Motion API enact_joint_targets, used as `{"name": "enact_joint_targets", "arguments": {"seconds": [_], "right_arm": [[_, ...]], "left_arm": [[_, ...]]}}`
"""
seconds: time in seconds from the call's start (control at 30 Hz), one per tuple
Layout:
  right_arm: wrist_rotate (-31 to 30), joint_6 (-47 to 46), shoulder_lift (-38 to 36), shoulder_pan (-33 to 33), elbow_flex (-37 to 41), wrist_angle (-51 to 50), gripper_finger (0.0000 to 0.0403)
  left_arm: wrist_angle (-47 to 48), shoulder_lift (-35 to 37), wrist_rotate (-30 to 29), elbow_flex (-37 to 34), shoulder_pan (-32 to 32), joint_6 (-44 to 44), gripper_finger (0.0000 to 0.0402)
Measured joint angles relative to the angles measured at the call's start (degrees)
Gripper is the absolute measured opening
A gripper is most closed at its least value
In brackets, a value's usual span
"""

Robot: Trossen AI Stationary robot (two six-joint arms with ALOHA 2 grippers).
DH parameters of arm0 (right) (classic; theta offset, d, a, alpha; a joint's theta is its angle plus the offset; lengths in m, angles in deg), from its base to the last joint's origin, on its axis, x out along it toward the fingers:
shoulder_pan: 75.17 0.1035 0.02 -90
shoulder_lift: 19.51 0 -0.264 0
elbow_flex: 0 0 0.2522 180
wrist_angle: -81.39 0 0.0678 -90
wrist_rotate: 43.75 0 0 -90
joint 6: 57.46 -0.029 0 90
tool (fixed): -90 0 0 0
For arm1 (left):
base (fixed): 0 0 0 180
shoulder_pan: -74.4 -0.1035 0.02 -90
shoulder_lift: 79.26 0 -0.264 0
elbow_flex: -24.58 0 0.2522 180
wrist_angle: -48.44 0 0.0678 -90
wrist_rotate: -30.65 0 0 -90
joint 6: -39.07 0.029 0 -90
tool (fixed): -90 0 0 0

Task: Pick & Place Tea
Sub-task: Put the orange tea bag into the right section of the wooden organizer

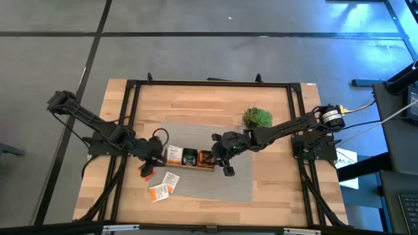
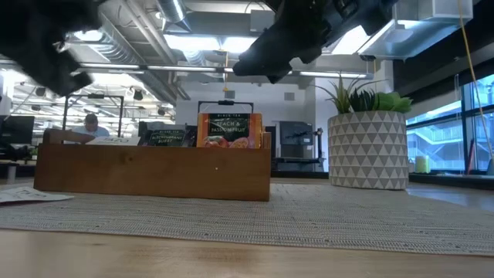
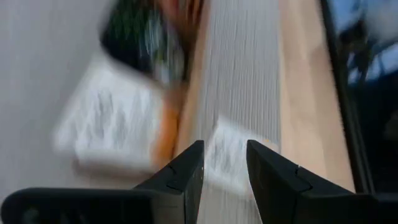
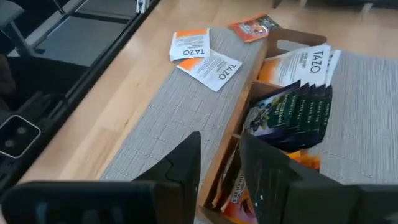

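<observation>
Three loose sachets (image 1: 163, 186) lie on the grey mat (image 1: 222, 183) and bare table (image 1: 274, 189), just near of the tray's left end; a fourth, red-orange one (image 1: 146, 173) lies further left. More sachets stand filed in the tray (image 1: 189, 158): white-and-orange left, dark middle, orange right. The left gripper (image 1: 159, 154) is at the tray's left end, above the loose sachets, jaws parted, nothing between them. The right gripper (image 1: 221, 151) hangs over the tray's right end, jaws parted, empty. A plant (image 1: 257, 117) stands far right.
</observation>
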Motion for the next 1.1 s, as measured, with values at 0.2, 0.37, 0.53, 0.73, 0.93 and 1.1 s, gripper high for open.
{"name": "enact_joint_targets", "arguments": {"seconds": [0.2,0.37,0.53,0.73,0.93,1.1], "right_arm": [[-3.4,0.4,0.0,-0.6,0.0,0.0,0.0115],[-3.6,0.7,0.0,-1.5,0.0,-0.1,0.0115],[-3.6,1.6,0.0,-1.9,0.0,-0.2,0.0115],[-3.6,1.8,0.0,-2.0,0.0,-0.2,0.0115],[-6.1,1.7,0.0,-2.0,0.0,0.3,0.0115],[-7.5,1.6,0.0,-2.5,0.0,0.6,0.0115]], "left_arm": [[14.6,0.9,-0.4,0.0,3.5,-21.7,0.0116],[22.6,0.2,-4.5,0.0,6.9,-37.1,0.0116],[23.7,-1.5,-4.9,0.0,9.8,-43.1,0.0116],[21.0,-4.0,-4.8,0.0,13.3,-43.3,0.0116],[25.2,-7.6,-3.8,0.0,14.7,-54.0,0.0116],[24.8,-11.0,-2.7,0.0,15.3,-58.2,0.0116]]}}
